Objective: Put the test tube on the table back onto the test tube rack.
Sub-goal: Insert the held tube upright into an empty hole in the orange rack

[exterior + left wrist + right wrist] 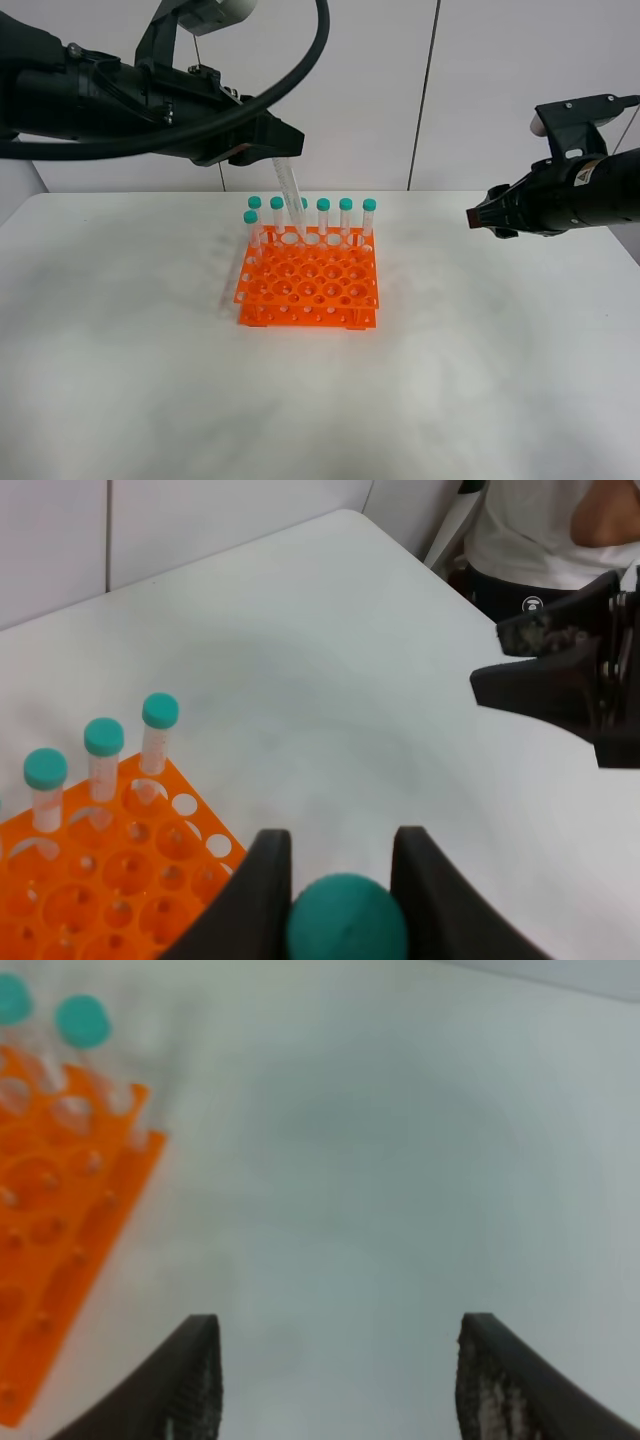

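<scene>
My left gripper (pixel 283 148) is shut on the test tube (pixel 290 195), which hangs tilted over the back row of the orange test tube rack (pixel 310 290). The tube's tip is close to a back-row hole; I cannot tell if it has entered. In the left wrist view its teal cap (pixel 347 925) sits between the two black fingers, with the rack (pixel 100 880) below. Several other capped tubes (pixel 345 215) stand in the rack's back row. My right gripper (pixel 472 216) hovers open to the right of the rack with nothing in it (pixel 340 1385). The white table (pixel 150 380) carries the rack.
A person in a white shirt (pixel 550 530) is beyond the table's far corner. The right arm (pixel 570 690) shows in the left wrist view. A grey panelled wall (pixel 480 80) stands behind the table.
</scene>
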### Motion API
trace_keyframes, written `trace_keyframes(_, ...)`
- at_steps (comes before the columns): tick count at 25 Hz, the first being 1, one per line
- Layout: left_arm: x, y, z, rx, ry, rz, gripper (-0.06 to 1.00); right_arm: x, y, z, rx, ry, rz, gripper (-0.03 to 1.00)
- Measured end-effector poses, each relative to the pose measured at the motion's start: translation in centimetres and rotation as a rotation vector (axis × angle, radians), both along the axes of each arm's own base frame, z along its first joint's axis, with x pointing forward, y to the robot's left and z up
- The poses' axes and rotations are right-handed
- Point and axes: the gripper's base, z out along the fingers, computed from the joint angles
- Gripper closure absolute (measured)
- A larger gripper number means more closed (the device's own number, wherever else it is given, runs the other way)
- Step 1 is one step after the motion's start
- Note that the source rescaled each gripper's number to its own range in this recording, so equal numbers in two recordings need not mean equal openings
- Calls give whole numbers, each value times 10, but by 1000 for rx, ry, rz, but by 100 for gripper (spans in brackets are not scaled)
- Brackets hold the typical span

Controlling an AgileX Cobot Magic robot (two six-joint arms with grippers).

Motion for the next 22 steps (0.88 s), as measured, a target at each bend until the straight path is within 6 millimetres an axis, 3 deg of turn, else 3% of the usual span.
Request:
trace_keyframes(6, 0, 0, 0, 0, 0, 0, 94, -1, -8, 0, -29, 24, -101, 51)
trace_keyframes(14, 0, 0, 0, 0, 0, 0, 94, -2, -6, -2, 4, 48, -96, 51)
trace_keyframes(22, 0, 0, -1, 14, -6, -4, 94, -5, -19, 4, 40, 47, -130, 51)
